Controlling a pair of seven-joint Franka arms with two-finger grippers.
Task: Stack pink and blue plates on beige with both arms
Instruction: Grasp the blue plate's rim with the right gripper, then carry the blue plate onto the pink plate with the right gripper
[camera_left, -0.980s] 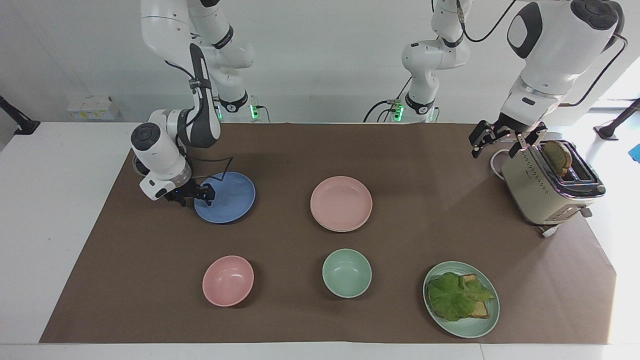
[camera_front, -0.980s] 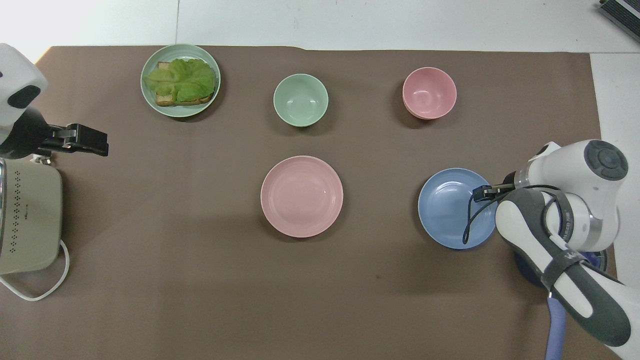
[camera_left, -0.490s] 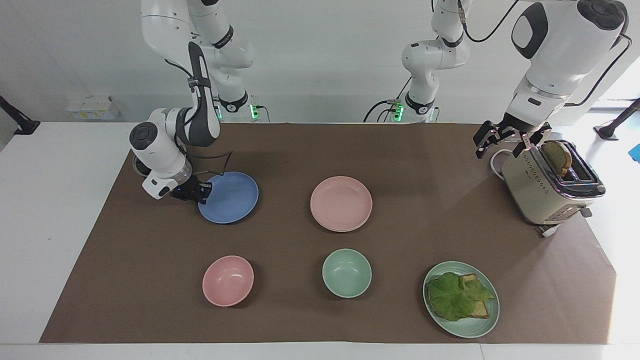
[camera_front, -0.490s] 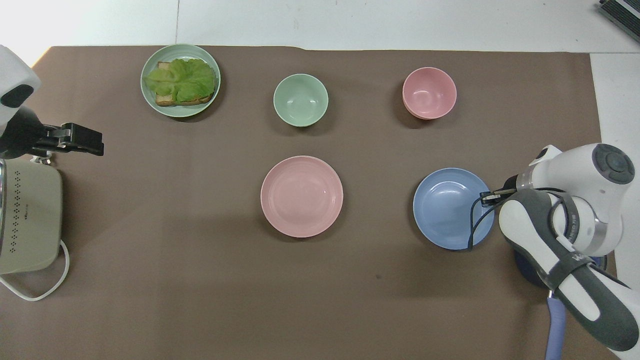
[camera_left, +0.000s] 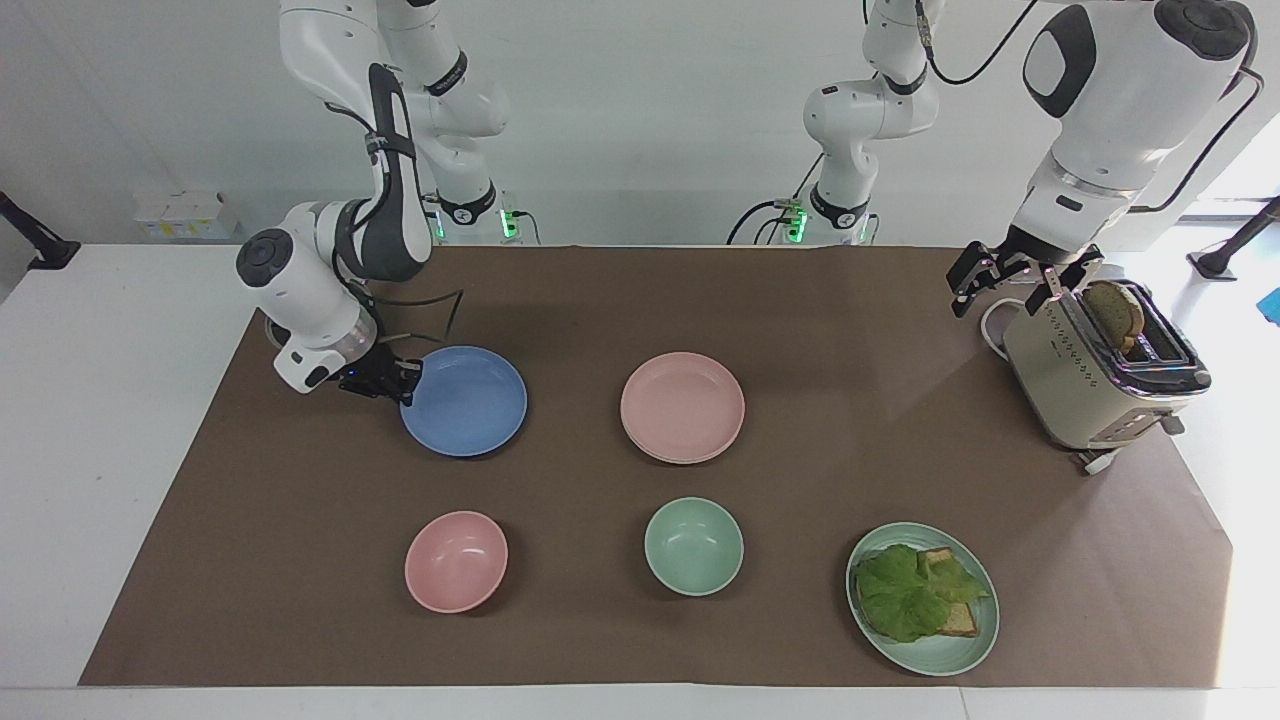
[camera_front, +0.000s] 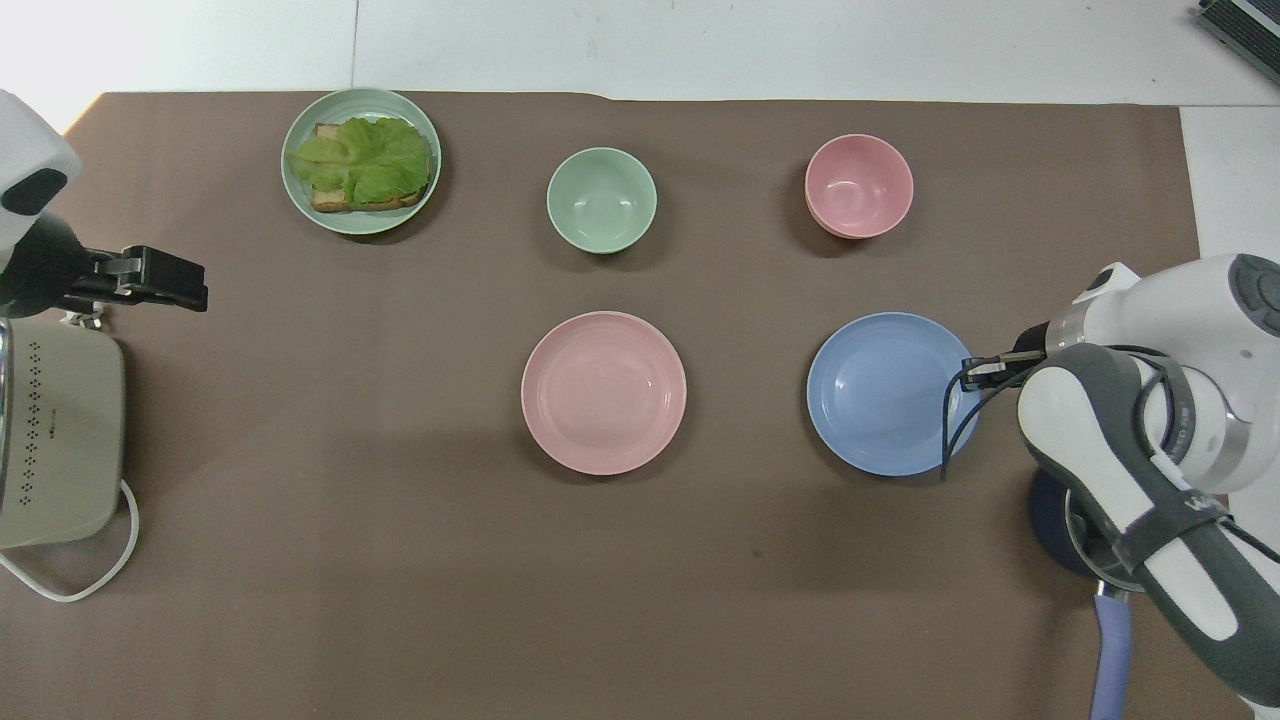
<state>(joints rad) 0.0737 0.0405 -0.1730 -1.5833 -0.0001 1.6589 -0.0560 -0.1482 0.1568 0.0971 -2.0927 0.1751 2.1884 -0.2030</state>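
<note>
My right gripper (camera_left: 405, 379) (camera_front: 975, 368) is shut on the rim of the blue plate (camera_left: 465, 401) (camera_front: 885, 393), at the edge toward the right arm's end of the table. The plate hangs level, just above the mat. The pink plate (camera_left: 683, 405) (camera_front: 603, 391) lies at the mat's middle. A thin cream edge shows under its rim in the facing view, which I take for the beige plate (camera_left: 681, 461); the overhead view hides it. My left gripper (camera_left: 998, 296) (camera_front: 178, 284) waits open in the air beside the toaster, holding nothing.
A cream toaster (camera_left: 1095, 370) (camera_front: 55, 440) with bread in it stands at the left arm's end. Farther from the robots sit a pink bowl (camera_left: 456, 560), a green bowl (camera_left: 693, 546) and a green plate (camera_left: 960, 650) with lettuce and toast.
My right gripper has shut on the blue plate's rim, raised it a little and carried it toward the pink plate. The left gripper drew slightly closer to the toaster.
</note>
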